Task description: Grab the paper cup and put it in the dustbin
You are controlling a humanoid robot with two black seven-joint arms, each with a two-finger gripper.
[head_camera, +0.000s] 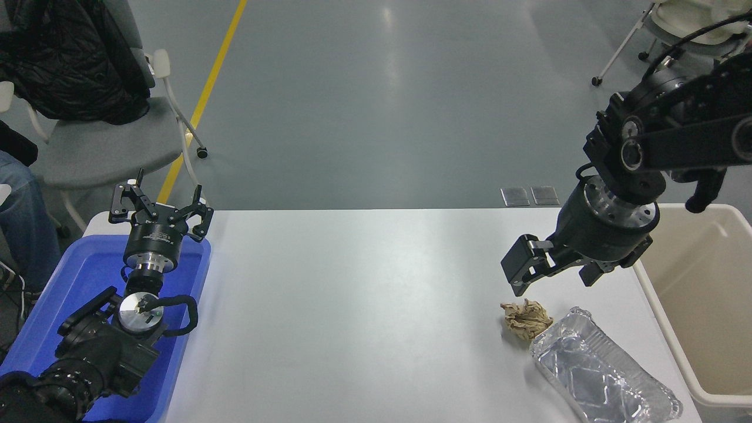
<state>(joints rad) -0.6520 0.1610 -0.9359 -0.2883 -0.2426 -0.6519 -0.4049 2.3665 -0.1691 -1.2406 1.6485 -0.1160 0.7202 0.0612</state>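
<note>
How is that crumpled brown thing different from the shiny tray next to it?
The brown paper wad is small, matte and balled up; the foil tray is much larger, silvery and crinkled but keeps its long tray shape. The wad lies farther from the camera, at the tray's far corner. Both rest on the white table.

Glossy grey floor (376, 100), yellow line (202, 100) (chair (111, 147) beside it)

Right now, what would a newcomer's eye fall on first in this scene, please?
Probably the right hand, hanging open above the table just beyond a crumpled brown paper wad and a crinkled foil tray. Next, the beige dustbin at the right edge and the blue tray at the left, where the left hand sits.
</note>
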